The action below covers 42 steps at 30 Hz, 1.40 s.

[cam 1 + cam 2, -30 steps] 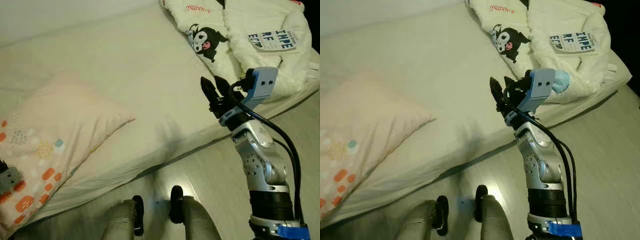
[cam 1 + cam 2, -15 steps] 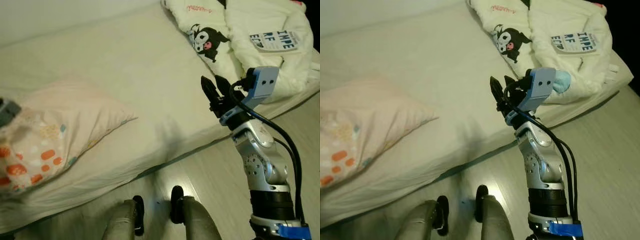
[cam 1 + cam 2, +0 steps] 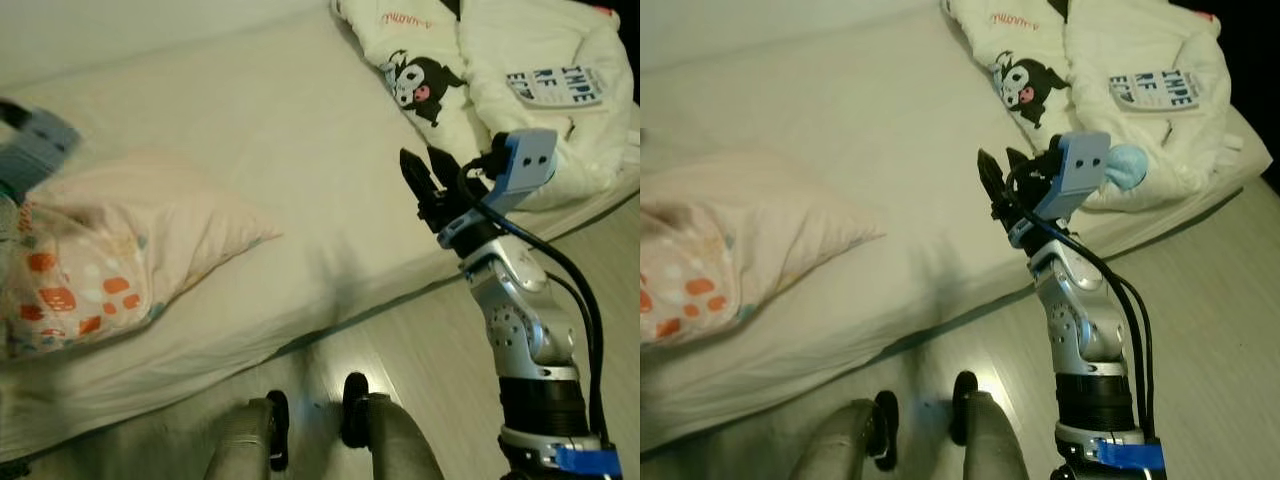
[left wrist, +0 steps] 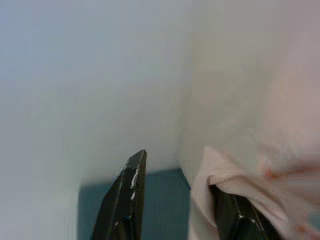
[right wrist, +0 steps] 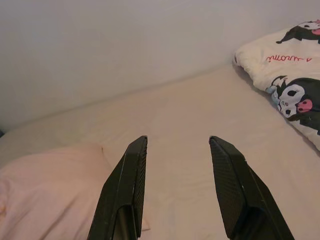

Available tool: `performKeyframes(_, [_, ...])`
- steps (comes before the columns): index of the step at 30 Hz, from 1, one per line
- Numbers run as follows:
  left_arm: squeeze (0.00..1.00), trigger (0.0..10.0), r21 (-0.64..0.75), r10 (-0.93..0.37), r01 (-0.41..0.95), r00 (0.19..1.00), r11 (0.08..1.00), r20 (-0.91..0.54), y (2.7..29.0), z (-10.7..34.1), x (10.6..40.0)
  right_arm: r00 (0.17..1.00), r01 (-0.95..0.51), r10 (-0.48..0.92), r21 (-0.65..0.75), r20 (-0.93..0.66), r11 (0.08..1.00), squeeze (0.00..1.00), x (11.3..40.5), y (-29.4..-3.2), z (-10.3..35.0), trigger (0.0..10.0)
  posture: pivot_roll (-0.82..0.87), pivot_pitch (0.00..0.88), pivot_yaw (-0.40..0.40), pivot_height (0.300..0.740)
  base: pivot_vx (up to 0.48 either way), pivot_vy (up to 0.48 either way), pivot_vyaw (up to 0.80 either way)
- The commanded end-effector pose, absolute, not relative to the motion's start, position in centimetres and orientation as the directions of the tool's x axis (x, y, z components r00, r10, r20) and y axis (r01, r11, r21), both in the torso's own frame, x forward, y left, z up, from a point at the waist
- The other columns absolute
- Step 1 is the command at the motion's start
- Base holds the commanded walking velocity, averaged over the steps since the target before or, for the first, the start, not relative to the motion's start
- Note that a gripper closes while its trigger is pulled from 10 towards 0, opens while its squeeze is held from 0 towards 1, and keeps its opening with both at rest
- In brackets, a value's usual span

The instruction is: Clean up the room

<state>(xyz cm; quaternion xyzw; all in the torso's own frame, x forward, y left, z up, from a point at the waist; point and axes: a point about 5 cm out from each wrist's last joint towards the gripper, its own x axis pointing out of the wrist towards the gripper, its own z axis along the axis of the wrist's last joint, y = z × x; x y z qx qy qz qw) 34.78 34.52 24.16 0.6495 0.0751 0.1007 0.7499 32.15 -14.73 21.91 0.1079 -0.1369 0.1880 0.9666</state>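
Your left gripper (image 4: 175,200) has the pillow (image 3: 130,250) corner caught over one finger and lifts that end off the bed (image 3: 280,130), probably to reposition it. Your right gripper (image 3: 428,185) hovers over the bed edge, fingers spread and empty.

pale pink pillow (image 3: 150,250) with orange dots; cream blanket (image 3: 480,90) with black cartoon print.

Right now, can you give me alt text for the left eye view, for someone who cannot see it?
The left hand lifts one end of a pillow off the bed. The right hand hovers open above the bed's near edge, beside a cartoon-print blanket.
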Motion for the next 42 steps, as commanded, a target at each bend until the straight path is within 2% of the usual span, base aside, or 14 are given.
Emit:
performKeyframes(1, [0.00,10.0,0.989,0.200,0.147,0.968,0.034,-0.151,34.6,22.9,34.3,0.896,-0.388,0.329,0.167,0.297,0.906,0.00,32.1,-14.8,21.5,10.0,-0.02,0.213,0.080,0.740,0.000,0.000,0.00])
performKeyframes(2, [0.00,10.0,0.966,0.185,0.259,0.950,-0.021,-0.251,34.9,23.0,34.0,0.897,-0.388,0.328,0.169,0.297,0.906,0.00,32.1,-14.8,21.5,10.0,-0.01,0.213,0.082,0.740,0.000,0.000,0.00])
performKeyframes(5, [0.00,10.0,0.931,0.180,0.360,0.922,-0.063,-0.344,35.1,23.4,33.7,0.896,-0.389,0.329,0.170,0.298,0.906,0.00,32.1,-14.7,21.4,10.0,-0.01,0.213,0.084,0.740,0.000,0.000,0.00])
performKeyframes(13, [0.00,10.0,0.892,0.278,0.435,0.878,-0.121,-0.390,36.6,24.4,33.4,0.895,-0.392,0.330,0.173,0.300,0.904,0.00,32.2,-14.6,21.4,10.0,-0.01,0.217,0.088,0.740,0.000,0.000,0.00])
performKeyframes(17, [0.00,10.0,0.760,0.417,0.621,0.753,-0.192,-0.509,39.5,24.2,31.5,0.897,-0.388,0.327,0.178,0.297,0.904,0.00,32.0,-14.5,21.2,10.0,0.01,0.225,0.109,0.740,0.000,0.000,0.00])
performKeyframes(21, [0.00,10.0,0.625,0.435,0.747,0.652,-0.227,-0.621,40.1,22.4,30.3,0.897,-0.390,0.328,0.182,0.296,0.903,0.00,32.1,-14.4,21.1,10.0,0.05,0.221,0.113,0.740,0.000,0.000,0.00])
performKeyframes(26, [0.00,10.0,0.605,0.430,0.762,0.638,-0.232,-0.639,40.0,22.0,30.3,0.897,-0.391,0.329,0.182,0.296,0.902,0.00,32.1,-14.3,21.0,10.0,0.05,0.221,0.113,0.740,0.000,0.000,0.00])
performKeyframes(29, [0.00,10.0,0.454,0.457,0.810,0.585,-0.372,-0.670,39.2,19.9,30.6,0.892,-0.402,0.339,0.184,0.300,0.897,0.00,32.4,-14.0,21.1,10.0,0.06,0.216,0.099,0.740,0.000,0.000,0.00])
performKeyframes(32, [0.00,10.0,0.393,0.463,0.830,0.550,-0.396,-0.695,38.9,18.8,30.6,0.890,-0.406,0.342,0.182,0.302,0.895,0.00,32.4,-13.9,21.2,10.0,0.05,0.214,0.099,0.740,0.000,0.000,0.00])
performKeyframes(34, [0.00,10.0,0.190,0.514,0.860,0.445,-0.474,-0.733,39.1,16.8,29.7,0.889,-0.402,0.338,0.177,0.308,0.898,0.00,32.4,-14.2,21.5,10.0,0.05,0.213,0.102,0.740,0.000,0.000,0.00])
performKeyframes(38, [0.00,10.0,0.172,0.517,0.869,0.423,-0.463,-0.744,39.2,16.4,29.3,0.891,-0.398,0.334,0.175,0.307,0.901,0.00,32.3,-14.3,21.4,10.0,0.04,0.217,0.103,0.740,0.000,0.000,0.00])
performKeyframes(39, [0.00,10.0,0.275,0.474,0.866,0.466,-0.418,-0.747,38.6,16.5,30.0,0.892,-0.396,0.332,0.176,0.306,0.901,0.00,32.3,-14.4,21.4,10.0,0.04,0.219,0.098,0.740,0.000,0.000,0.00])
performKeyframes(40, [0.00,10.0,0.275,0.474,0.866,0.466,-0.418,-0.747,38.6,16.5,30.0,0.892,-0.396,0.332,0.176,0.306,0.901,0.00,32.3,-14.4,21.4,10.0,0.04,0.219,0.098,0.740,0.000,0.000,0.00])
performKeyframes(42, [0.00,10.0,0.552,0.315,0.793,0.609,-0.259,-0.728,35.9,16.2,32.3,0.893,-0.394,0.330,0.177,0.305,0.902,0.00,32.2,-14.4,21.4,10.0,0.04,0.223,0.094,0.740,0.000,0.000,0.00])
